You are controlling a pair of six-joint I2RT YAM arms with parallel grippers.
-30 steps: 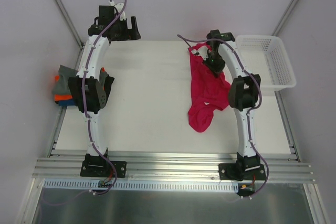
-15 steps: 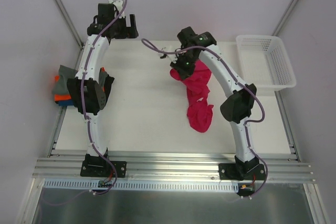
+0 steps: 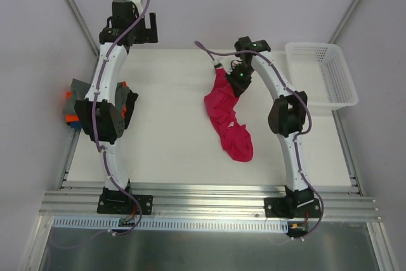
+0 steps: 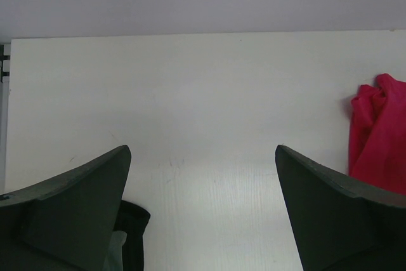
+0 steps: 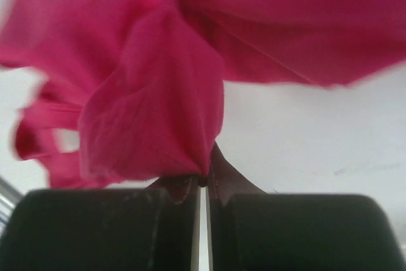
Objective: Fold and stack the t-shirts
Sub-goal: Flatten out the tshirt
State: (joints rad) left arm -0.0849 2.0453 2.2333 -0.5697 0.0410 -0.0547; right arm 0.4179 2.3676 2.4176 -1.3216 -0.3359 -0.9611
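Moved since half a second ago: right hand [image 3: 240,75] has swung back toward the white basket [image 3: 311,45], dragging the magenta t-shirt [image 3: 228,115] with it. The left hand [image 3: 144,28] has lifted slightly farther back.
Right hand: pinched tight on a bunched fold of the magenta cloth, as the right wrist view shows. The rest of the garment hangs and trails from that grip.
Left hand: fingers spread wide with nothing between them, raised over the back edge of the surface [image 3: 171,125], well away from the basket.
Magenta t-shirt: crumpled into a long rope. Its top is held up just left of the basket, and its tail rests on the surface farther from the basket, toward the arm bases.
Done so far: a stack of folded t-shirts [image 3: 75,103] sits at the surface's edge opposite the basket, with grey, orange and blue layers showing.
Left to do: the magenta shirt is not yet spread flat. By my reading it needs laying out, folding, then carrying across to the stack.
Progress estimate: well along, since only this one loose shirt is in view.
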